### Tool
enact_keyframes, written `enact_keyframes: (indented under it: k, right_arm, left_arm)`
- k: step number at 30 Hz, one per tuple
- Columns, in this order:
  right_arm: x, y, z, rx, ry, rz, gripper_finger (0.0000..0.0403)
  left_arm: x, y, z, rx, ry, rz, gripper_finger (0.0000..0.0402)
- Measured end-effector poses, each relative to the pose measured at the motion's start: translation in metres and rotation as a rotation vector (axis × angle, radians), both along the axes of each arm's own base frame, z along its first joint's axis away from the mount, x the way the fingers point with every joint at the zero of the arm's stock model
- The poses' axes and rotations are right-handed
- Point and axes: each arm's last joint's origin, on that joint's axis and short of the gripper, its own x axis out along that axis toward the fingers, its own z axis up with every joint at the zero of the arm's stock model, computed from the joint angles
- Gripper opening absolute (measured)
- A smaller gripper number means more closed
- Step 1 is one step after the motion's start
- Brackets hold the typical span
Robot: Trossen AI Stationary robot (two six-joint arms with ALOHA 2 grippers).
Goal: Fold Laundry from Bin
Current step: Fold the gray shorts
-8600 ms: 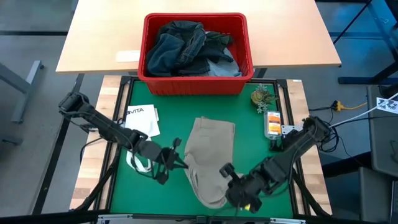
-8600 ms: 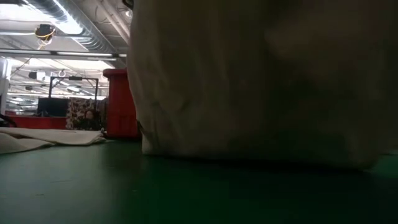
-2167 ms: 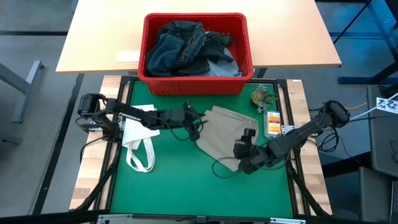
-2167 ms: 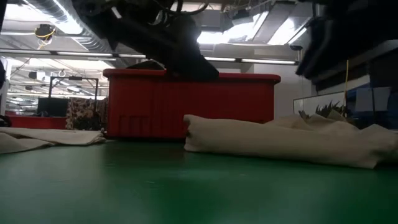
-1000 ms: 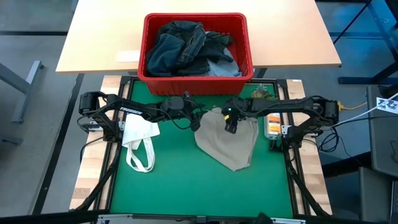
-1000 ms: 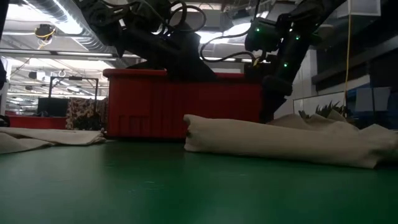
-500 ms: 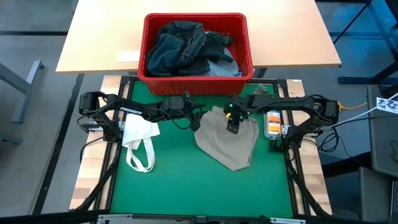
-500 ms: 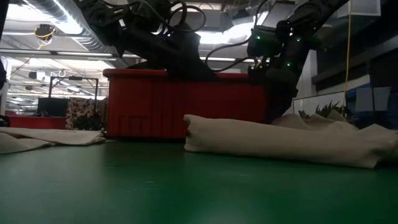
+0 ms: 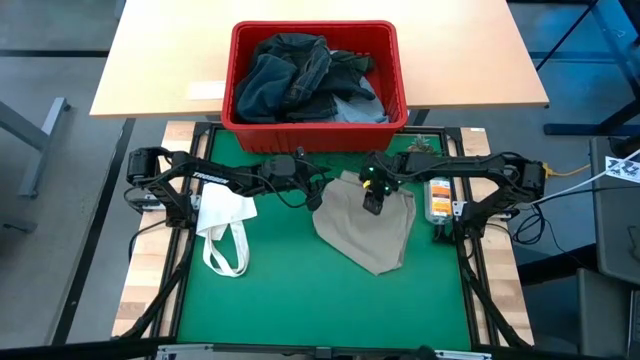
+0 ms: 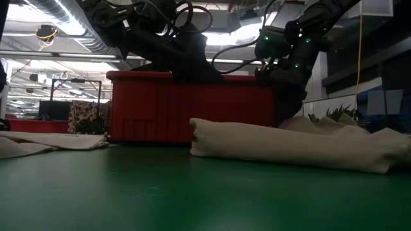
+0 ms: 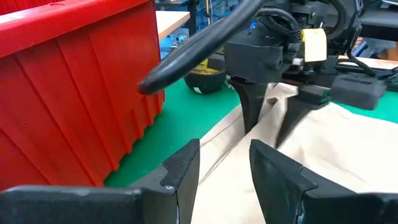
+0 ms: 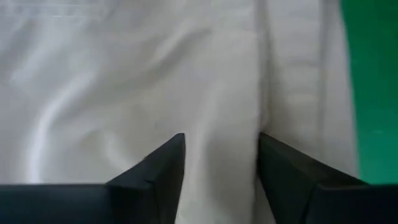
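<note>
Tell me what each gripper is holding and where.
Neither clearly grips anything: the right gripper presses open fingers on the beige trousers' upper edge; the left gripper waits open beside them.

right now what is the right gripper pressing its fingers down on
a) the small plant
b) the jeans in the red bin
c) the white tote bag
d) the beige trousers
d: the right gripper has its tips planted on the beige trousers, cloth between its fingers.

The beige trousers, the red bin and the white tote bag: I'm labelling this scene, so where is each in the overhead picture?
beige trousers [image 9: 368, 232]: high view, middle of the folded cloth.
red bin [image 9: 314, 134]: high view, its near wall.
white tote bag [image 9: 224, 214]: high view, the bag's flat body above its straps.
</note>
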Motion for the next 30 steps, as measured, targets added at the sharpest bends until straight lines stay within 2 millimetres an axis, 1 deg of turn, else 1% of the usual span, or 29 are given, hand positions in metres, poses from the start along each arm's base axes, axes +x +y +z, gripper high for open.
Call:
enact_keyframes:
  k: [3,7,8,9,13,19,23,26,30]
  right_arm:
    - [-0.001,-0.002,0.000,-0.055,0.034,-0.027,0.0123]
    - [0.002,-0.007,0.002,-0.150,0.036,-0.064,0.0030]
    - [0.003,-0.008,0.003,-0.173,0.027,-0.080,0.0016]
    - [0.004,-0.010,0.005,-0.195,0.013,-0.095,0.0010]
    - [0.008,-0.013,0.008,-0.210,-0.047,-0.114,0.0023]
    - [0.010,-0.010,0.007,-0.137,-0.091,-0.070,0.0005]
    - [0.010,-0.010,0.007,-0.132,-0.097,-0.056,0.0005]
    - [0.010,-0.010,0.007,-0.141,-0.092,-0.035,0.0025]
    - [0.010,-0.010,0.007,-0.138,-0.090,-0.041,0.0075]
  left_arm:
    - [0.000,0.000,0.000,-0.001,0.000,0.001,0.0135]
    - [0.000,0.000,0.000,-0.001,0.000,0.001,0.0135]
    - [0.000,0.000,0.000,-0.001,0.000,0.001,0.0135]
    - [0.000,0.000,0.000,-0.001,0.000,0.000,0.0135]
    - [0.000,0.000,0.000,-0.001,0.000,0.000,0.0135]
    - [0.000,0.000,-0.001,-0.004,0.015,0.000,0.0135]
    - [-0.001,-0.001,-0.002,-0.005,0.021,0.000,0.0135]
    - [0.000,-0.001,-0.002,-0.005,0.021,-0.002,0.0135]
    - [0.000,-0.001,-0.002,-0.005,0.022,-0.003,0.0135]
